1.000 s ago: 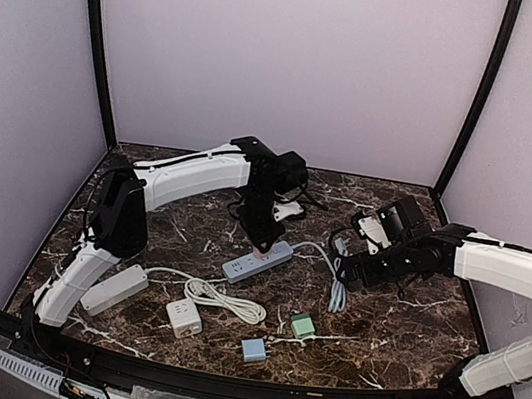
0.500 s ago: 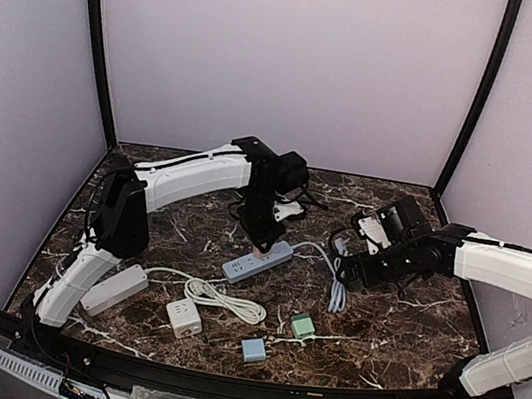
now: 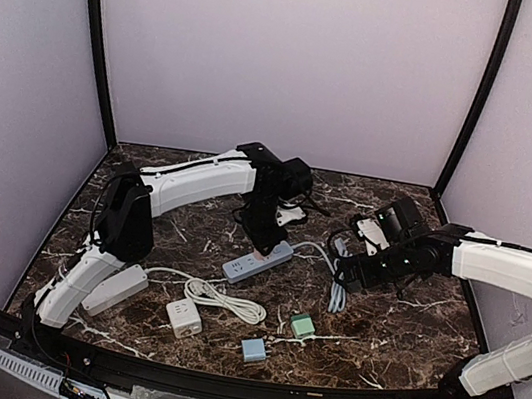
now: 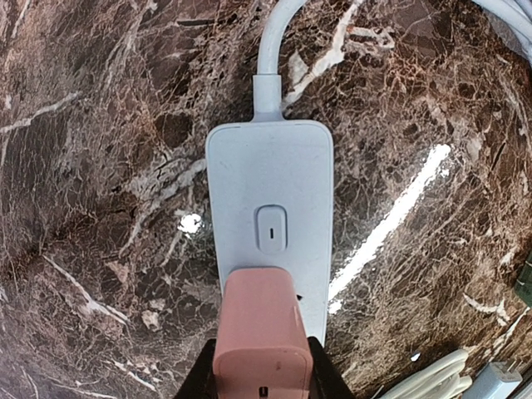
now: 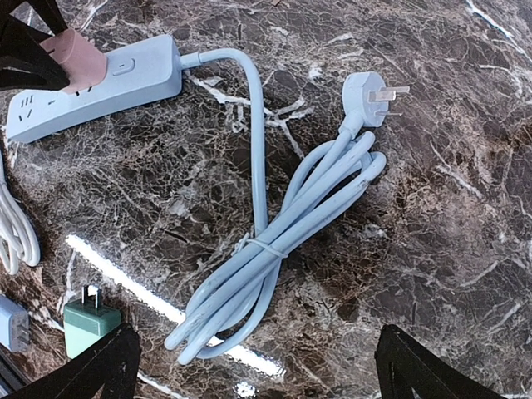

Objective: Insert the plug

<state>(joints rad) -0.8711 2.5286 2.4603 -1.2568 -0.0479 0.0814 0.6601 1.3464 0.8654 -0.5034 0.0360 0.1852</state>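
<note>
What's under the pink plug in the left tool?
The pale blue power strip, switch just beyond it. The pink plug hides its prongs and the socket, so seating can't be confirmed.

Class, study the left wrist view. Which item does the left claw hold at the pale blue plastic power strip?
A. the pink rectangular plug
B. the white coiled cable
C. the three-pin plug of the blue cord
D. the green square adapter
A: the left claw is closed on either side of the pink rectangular plug, right beside the switch of the pale blue plastic power strip.
</note>
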